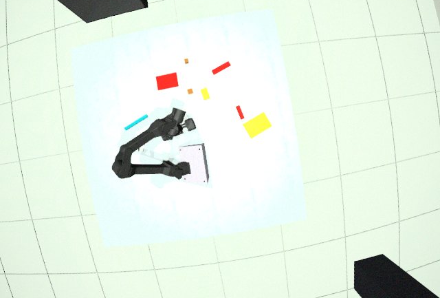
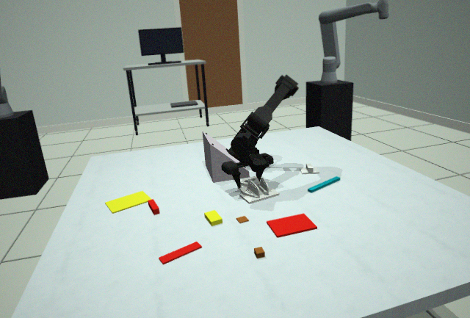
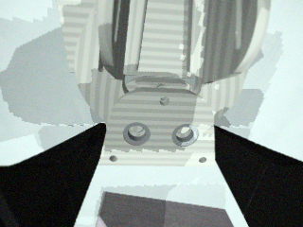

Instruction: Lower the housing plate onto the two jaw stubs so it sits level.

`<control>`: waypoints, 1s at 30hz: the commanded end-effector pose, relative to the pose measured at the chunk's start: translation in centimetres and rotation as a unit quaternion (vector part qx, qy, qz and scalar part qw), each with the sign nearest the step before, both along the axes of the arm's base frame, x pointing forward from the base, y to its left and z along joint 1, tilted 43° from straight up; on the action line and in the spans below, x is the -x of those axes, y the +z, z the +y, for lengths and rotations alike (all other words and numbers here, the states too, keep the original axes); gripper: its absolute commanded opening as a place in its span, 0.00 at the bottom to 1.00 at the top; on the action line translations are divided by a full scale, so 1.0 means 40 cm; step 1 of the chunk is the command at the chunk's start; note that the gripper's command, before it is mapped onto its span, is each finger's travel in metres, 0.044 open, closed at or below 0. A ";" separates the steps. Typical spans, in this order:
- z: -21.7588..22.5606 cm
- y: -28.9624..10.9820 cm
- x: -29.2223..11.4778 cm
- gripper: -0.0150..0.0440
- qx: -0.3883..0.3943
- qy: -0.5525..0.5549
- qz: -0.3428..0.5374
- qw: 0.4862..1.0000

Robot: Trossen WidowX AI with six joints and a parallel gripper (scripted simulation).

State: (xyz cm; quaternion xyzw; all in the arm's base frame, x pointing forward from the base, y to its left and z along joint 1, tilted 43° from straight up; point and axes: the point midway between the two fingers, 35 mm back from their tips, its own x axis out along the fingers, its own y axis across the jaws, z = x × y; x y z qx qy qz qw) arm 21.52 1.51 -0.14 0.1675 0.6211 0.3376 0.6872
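My gripper (image 2: pixel 249 183) (image 3: pixel 156 129) points down, shut on the side edges of the pale housing plate (image 3: pixel 163 115), with one dark fingertip at each side. The plate shows two ringed holes, a small hole above them and two small corner holes. It looks roughly face-on in the wrist view; its height over the stubs and whether it touches them cannot be told. The two curved jaws (image 3: pixel 110 52) (image 3: pixel 241 43) reach away above it, over the pale base plate (image 2: pixel 265 195) on the table. The stubs are hidden beneath the housing plate. The arm hides the assembly in the top view.
A lilac box (image 1: pixel 194 157) (image 2: pixel 222 164) stands by my arm's base. A small white piece (image 2: pixel 309 169) and a cyan bar (image 1: pixel 135 122) (image 2: pixel 323 184) lie beside the arm. Red, yellow and orange blocks and flat pieces are scattered beyond the assembly.
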 end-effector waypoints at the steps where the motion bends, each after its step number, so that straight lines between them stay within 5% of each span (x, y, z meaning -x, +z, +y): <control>1: 0.002 -0.001 -0.002 0.85 -0.002 -0.003 0.000 1.000; 30: 0.009 -0.009 -0.002 0.85 -0.002 -0.002 0.000 1.000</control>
